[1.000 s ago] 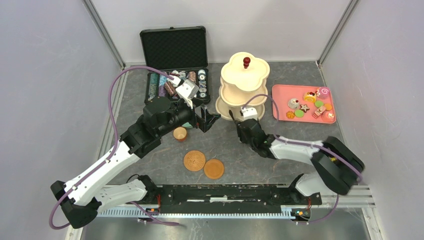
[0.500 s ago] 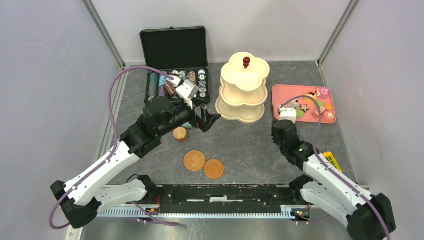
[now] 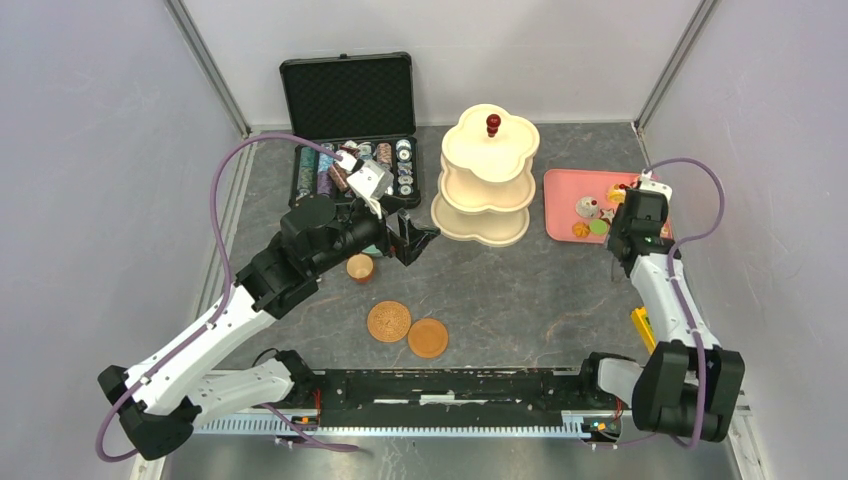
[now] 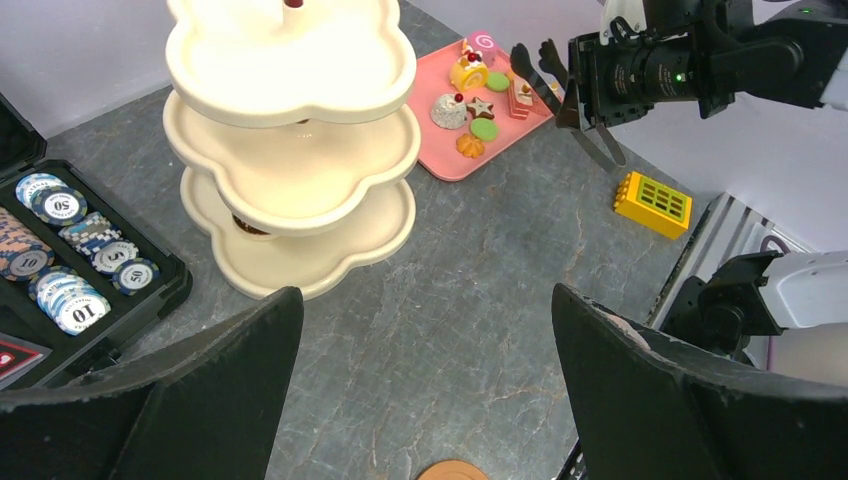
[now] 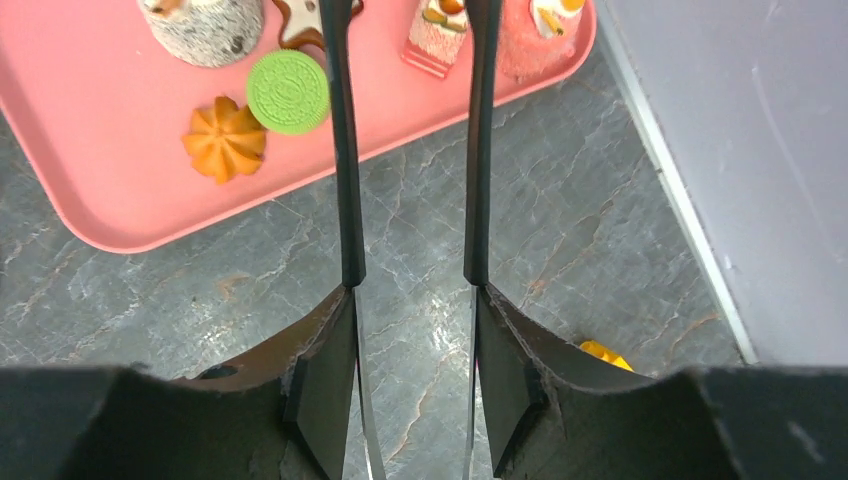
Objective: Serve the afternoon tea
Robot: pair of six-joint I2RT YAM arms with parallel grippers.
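Observation:
The cream three-tier stand (image 3: 487, 185) with its red knob (image 3: 493, 124) stands at the back centre, a brown treat mostly hidden on its bottom tier. Small toy pastries (image 3: 590, 208) lie on a pink tray (image 3: 560, 200) to its right. My right gripper (image 3: 632, 225) is shut on black tongs (image 5: 345, 150). The tongs' tips stand apart over the tray's near edge with nothing between them, beside a green cookie (image 5: 288, 92) and a pink cake slice (image 5: 438, 30). My left gripper (image 3: 418, 240) hangs wide open and empty left of the stand. A brown cup (image 3: 360, 268) and two brown saucers (image 3: 389, 321) sit below it.
An open black case of poker chips (image 3: 350, 160) stands at the back left. A yellow block (image 3: 643, 328) lies near my right arm. The right wall runs close beside that arm. The mounting rail (image 3: 450, 385) crosses the near edge.
My right arm has swung from in front of the stand to the right, over the pink tray, and its tongs have narrowed. The left arm has barely moved.

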